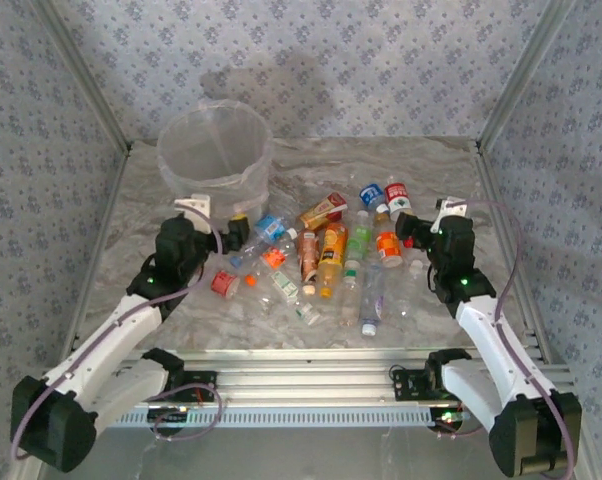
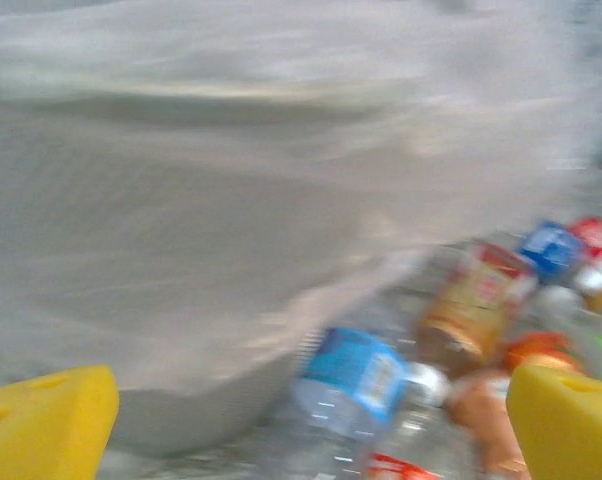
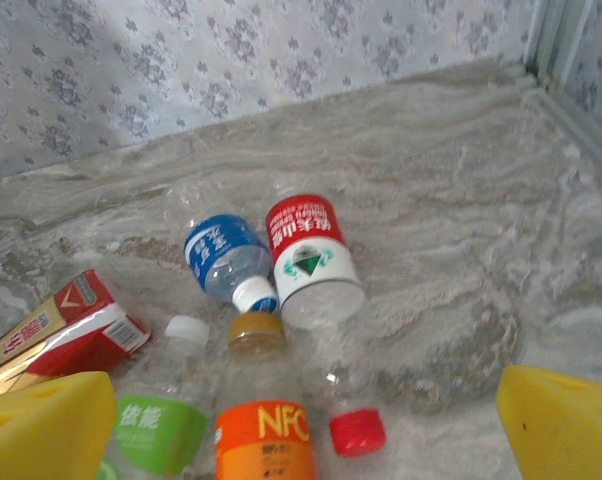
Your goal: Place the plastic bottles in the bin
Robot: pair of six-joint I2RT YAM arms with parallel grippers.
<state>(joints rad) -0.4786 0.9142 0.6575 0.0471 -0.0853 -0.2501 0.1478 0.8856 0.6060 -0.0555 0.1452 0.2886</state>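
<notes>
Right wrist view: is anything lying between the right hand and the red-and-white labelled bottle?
Yes. The right hand is open, and the orange-labelled bottle and a red cap lie on the table between it and the red-and-white labelled bottle.

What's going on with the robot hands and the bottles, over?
Left gripper open, right gripper open, nothing held. Bottles on the table beside the bin. Nothing blocking.

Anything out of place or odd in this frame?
A loose red cap lies by itself on the table, beside the orange-labelled bottle. The other plastic bottles just lie scattered on their sides. No spill is visible.
</notes>
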